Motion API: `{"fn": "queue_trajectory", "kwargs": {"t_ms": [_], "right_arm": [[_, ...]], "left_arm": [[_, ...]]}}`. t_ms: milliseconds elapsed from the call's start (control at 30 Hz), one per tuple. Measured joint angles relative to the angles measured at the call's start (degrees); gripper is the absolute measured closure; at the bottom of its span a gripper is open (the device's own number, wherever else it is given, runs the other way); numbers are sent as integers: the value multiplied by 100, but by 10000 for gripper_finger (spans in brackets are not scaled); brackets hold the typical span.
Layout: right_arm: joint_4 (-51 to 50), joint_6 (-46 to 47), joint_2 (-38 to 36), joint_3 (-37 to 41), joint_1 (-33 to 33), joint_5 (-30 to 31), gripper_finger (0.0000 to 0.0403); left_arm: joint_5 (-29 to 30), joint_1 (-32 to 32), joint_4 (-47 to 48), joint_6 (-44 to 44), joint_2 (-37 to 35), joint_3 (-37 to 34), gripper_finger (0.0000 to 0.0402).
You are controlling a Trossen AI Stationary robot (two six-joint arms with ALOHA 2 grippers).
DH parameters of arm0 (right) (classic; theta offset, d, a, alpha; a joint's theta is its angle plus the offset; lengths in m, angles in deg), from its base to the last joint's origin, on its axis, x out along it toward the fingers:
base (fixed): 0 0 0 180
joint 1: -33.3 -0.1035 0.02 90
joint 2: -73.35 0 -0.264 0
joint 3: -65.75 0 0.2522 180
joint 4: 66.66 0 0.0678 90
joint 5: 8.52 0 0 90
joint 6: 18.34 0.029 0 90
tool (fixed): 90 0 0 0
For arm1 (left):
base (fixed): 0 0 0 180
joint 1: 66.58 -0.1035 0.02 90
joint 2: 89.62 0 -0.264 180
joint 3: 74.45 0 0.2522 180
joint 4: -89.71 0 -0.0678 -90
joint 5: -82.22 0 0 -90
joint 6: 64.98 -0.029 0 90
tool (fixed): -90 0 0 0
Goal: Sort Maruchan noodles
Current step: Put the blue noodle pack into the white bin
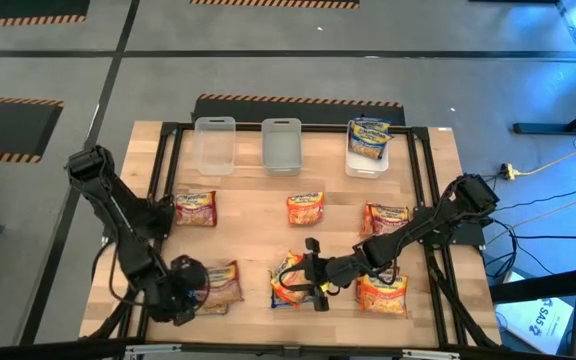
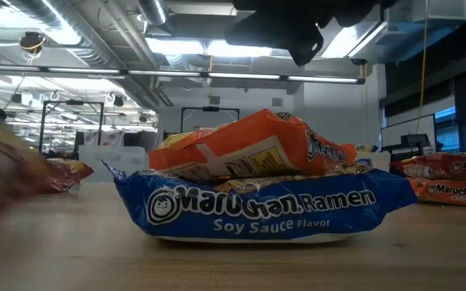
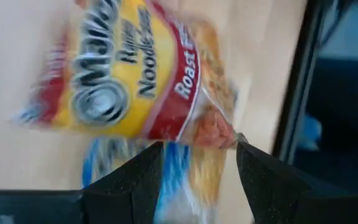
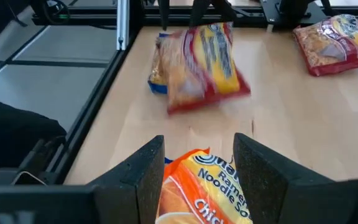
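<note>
high view: we log both grippers at the worktop's front edge.
left gripper (image 1: 196, 290) parted over red packet (image 1: 220, 283); right gripper (image 1: 311, 272) parted over orange packet (image 1: 290, 272).

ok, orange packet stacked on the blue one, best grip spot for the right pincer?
Probably from straight above. The orange packet lies tilted across the blue soy sauce packet, one end raised. Pinch the puffy middle across its narrow width, shallow enough to leave the blue one behind. The right pincer is open, with the orange packet showing between its fingers.
</note>
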State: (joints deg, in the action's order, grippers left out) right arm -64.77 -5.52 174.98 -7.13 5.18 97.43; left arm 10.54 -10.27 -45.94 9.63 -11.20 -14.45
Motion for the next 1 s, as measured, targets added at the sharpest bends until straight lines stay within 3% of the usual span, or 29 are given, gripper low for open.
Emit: {"fn": "queue_trajectory", "kwargs": {"t_ms": [200,333,433,567,800,900,1000], "right_arm": [[-89,-4,0,0,0,181,228],[-192,22,0,0,-4,153,228],[-270,44,2,0,-4,146,228],[-197,-57,170,0,0,184,228],[-132,-153,471,0,-1,364,228],[-73,-155,549,-2,-2,365,228],[8,-158,598,-4,0,399,228]], "left_arm": [[631,-663,-232,-1035,2,0,205],[-18,-925,-231,-946,-49,0,205],[-603,-748,-220,-261,-135,0,205],[-885,-232,-41,1277,-136,0,205],[-767,623,669,3879,-131,0,205],[-335,870,559,4486,-131,-119,205],[-406,901,267,4747,-125,-411,205]]}}
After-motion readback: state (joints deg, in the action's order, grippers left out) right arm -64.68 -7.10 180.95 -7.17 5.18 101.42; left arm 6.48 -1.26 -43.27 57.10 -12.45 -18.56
